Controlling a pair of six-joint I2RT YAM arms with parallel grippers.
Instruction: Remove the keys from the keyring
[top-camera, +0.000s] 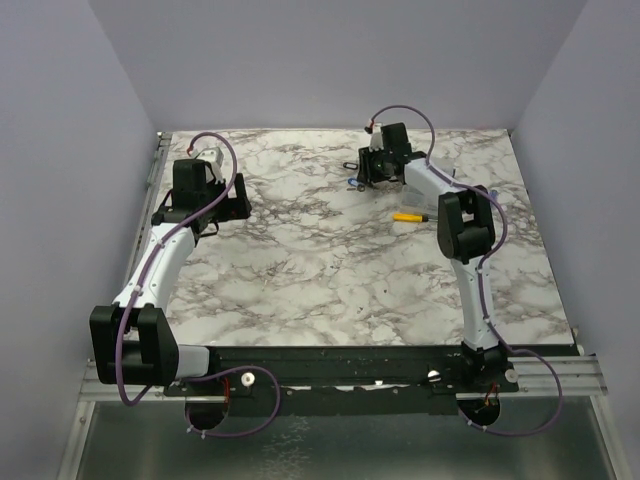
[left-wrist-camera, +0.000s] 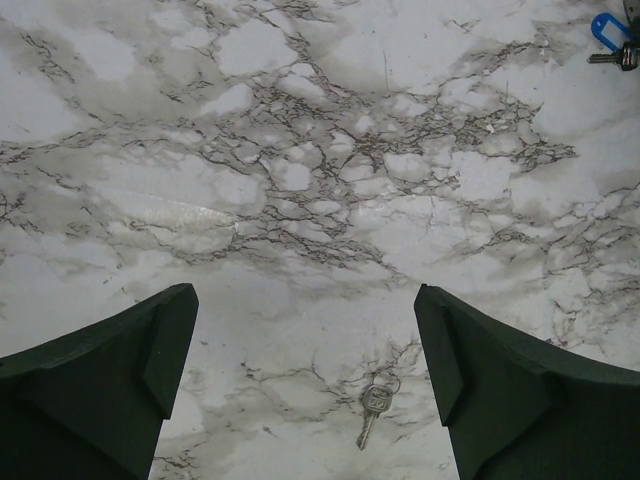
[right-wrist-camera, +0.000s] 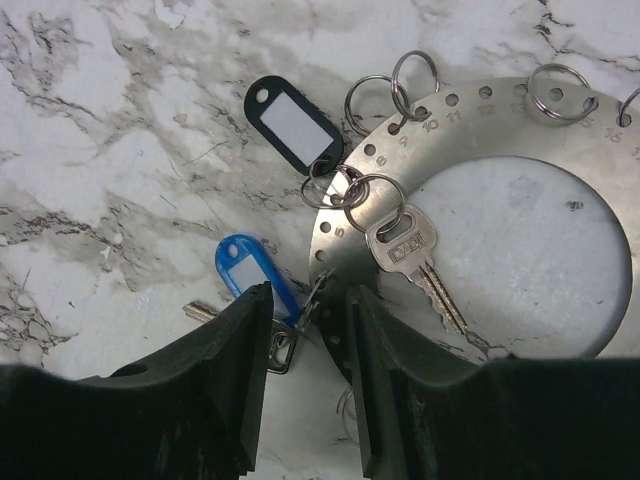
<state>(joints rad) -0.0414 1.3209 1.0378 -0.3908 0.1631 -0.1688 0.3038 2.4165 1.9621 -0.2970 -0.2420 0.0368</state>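
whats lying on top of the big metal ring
A silver key lies across the keyring rim, blade reaching into the hole. Small split rings hang through its numbered holes. The ring's lower edge is covered by the right fingers, so anything there is hidden.

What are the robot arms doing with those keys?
The right gripper is down at the edge of the big metal keyring, jaws slightly apart beside the blue-tagged key. A silver key and a black tag hang on the keyring. The left gripper hovers open over one loose silver key on the table.
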